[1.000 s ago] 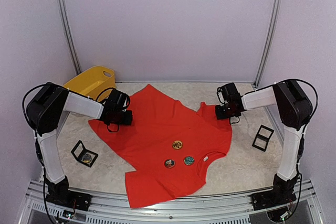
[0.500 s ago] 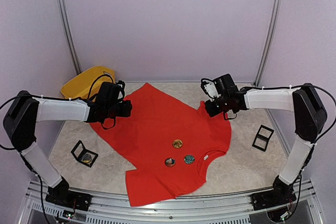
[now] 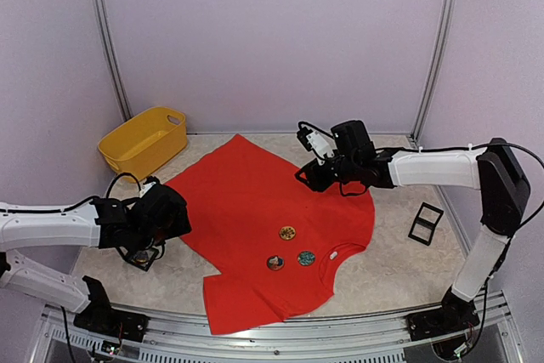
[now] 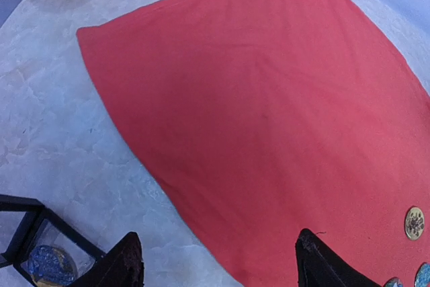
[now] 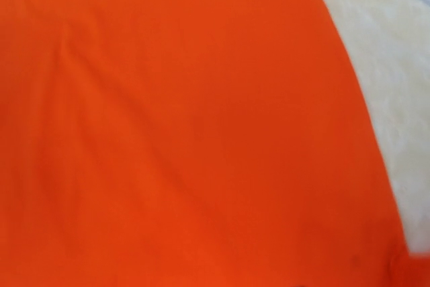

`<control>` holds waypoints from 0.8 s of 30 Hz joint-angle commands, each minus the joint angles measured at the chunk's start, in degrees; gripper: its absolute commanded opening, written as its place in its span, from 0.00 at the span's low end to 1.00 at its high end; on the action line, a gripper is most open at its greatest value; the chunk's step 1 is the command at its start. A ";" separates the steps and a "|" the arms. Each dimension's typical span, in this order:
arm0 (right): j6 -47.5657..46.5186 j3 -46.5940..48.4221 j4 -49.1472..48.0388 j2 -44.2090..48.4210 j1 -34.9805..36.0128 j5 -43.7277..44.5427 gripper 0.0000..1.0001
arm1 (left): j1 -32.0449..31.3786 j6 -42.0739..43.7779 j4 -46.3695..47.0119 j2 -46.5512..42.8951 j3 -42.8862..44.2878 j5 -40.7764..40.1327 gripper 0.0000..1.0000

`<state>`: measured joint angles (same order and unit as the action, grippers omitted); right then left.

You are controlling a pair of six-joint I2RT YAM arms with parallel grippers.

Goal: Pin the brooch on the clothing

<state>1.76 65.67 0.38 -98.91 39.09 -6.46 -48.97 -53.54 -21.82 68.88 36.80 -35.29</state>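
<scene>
L gripper [image 4: 218, 250], jaws spread, empty, hovers by shirt [image 4: 269, 99] edge near brooch [image 4: 44, 265] in box [image 4: 20, 203]. Low approach could knock box askew. R gripper [image 3: 308, 176]: jaws half open, empty, hovers over shirt.

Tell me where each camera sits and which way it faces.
Top external: above, behind the bases, looking down on both arms, red T-shirt, yellow basket.
Left wrist: past its own fingertips onto T-shirt edge and black case.
Right wrist: close over T-shirt cloth; no fingers show.
Shared: top and left wrist both show the gold brooch.
</scene>
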 commanded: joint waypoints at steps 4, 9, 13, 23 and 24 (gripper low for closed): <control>2.47 2.08 -5.33 -2.33 0.03 -3.08 0.59 | -3.06 -25.48 -18.90 -11.38 -5.59 -7.45 0.89; 3.27 -1.18 -6.60 -1.23 0.26 -2.44 0.60 | -0.40 -24.76 -20.82 -17.72 -9.54 -6.86 0.84; 3.04 -1.77 -6.63 -1.60 0.37 -4.50 0.59 | 2.51 -21.55 -19.15 -19.13 -11.74 -2.97 0.78; 1.63 -2.34 -6.90 -2.04 0.32 -5.27 0.59 | 13.46 -10.80 -11.53 -11.08 -12.67 -0.68 0.87; 1.37 -2.49 -6.82 -2.05 0.32 -5.37 0.60 | 14.75 -9.19 -10.18 -9.81 -12.75 0.27 0.88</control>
<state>3.92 64.16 -5.10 -100.84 39.18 -10.79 -38.22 -70.26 -37.08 56.16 24.77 -37.26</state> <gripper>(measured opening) 0.595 0.863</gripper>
